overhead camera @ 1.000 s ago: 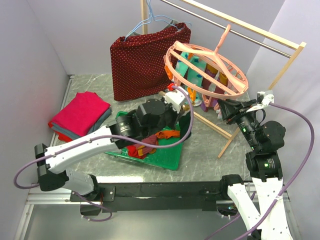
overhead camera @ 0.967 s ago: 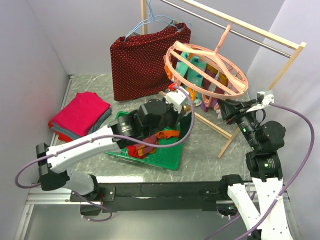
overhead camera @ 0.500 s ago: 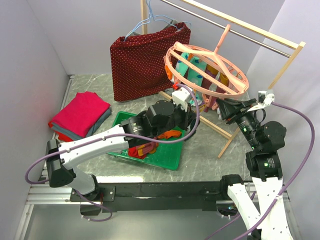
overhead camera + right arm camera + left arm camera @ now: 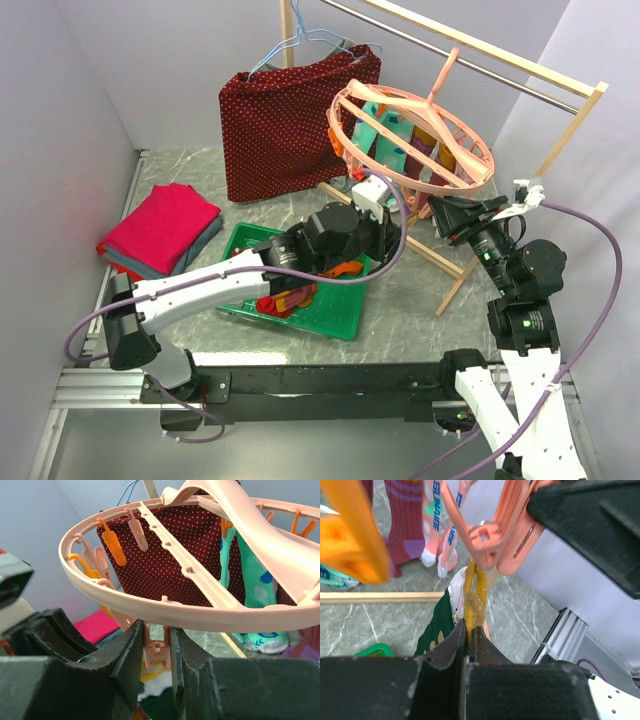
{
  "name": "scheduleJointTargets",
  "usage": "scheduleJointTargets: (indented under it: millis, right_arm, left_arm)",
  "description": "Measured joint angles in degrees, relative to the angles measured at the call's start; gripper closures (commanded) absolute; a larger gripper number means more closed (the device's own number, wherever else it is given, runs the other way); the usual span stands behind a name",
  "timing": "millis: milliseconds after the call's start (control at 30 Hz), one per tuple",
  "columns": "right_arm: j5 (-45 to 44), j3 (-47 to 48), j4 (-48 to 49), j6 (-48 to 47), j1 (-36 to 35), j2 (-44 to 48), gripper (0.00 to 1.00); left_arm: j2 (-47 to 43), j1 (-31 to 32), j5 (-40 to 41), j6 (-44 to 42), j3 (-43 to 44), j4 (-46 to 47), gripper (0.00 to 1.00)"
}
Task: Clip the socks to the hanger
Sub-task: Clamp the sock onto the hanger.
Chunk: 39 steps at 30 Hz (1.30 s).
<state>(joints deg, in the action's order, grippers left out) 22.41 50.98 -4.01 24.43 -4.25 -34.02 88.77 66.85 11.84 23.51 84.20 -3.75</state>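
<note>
Left wrist, left fingers upraised, pinching sock beneath hanger peg

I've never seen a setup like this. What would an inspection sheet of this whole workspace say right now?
Surface: grey marbled table, green tray on it.
Job's things: pink hanger on the wooden rack with clipped socks; loose socks in the tray.
Clutter: folded pink cloth stack; dotted dark-red cloth on a blue wire hanger.
Pincers: left pincer shut on a yellow-cuffed sock beneath the hanger; right pincer shut on a peg.
Cables: purple cables loop from both arms.
Surroundings: plain pale walls.
</note>
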Motion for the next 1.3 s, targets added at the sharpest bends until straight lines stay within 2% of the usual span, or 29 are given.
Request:
scheduleJointTargets:
  millis: [1300]
  right_arm:
    - [-3.0, -0.9, -0.1, -1.0, 0.0, 0.0, 1.00]
  left_arm:
    - [1.9, 1.2, 3.1, 1.5, 3.0, 1.4, 0.99]
